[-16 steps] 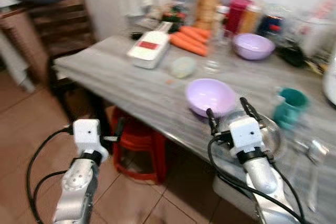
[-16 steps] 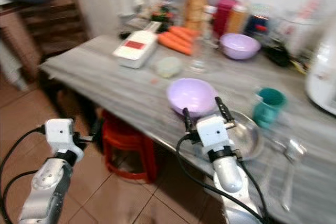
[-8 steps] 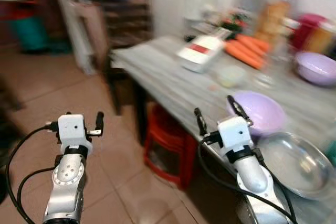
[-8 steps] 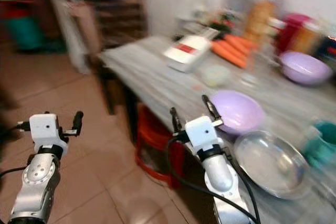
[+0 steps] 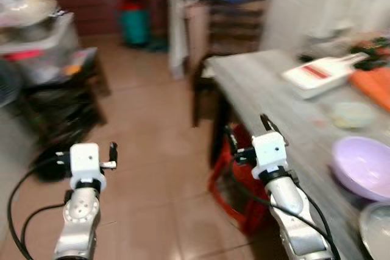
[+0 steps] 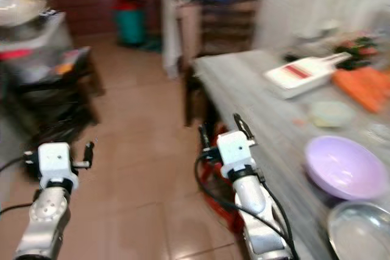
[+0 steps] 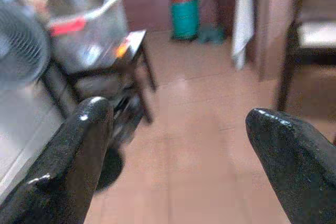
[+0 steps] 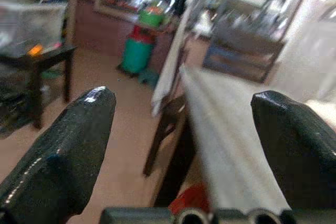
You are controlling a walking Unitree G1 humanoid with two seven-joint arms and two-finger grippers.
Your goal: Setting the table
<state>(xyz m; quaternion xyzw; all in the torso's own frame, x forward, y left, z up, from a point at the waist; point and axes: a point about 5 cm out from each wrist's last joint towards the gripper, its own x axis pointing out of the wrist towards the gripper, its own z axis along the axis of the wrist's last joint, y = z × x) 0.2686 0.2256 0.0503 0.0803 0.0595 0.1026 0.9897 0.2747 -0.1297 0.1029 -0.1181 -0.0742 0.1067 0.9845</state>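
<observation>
Both arms are raised in front of the robot. The left gripper (image 5: 85,150) and right gripper (image 5: 247,132) are spread wide and empty. The lilac bowl (image 5: 364,167) and steel dish (image 5: 375,226) sit on the grey table (image 5: 268,83), near its edge. Beyond them lies the white slicer (image 5: 317,76). I'd call this a fetching step; next it needs to find tableware.
</observation>
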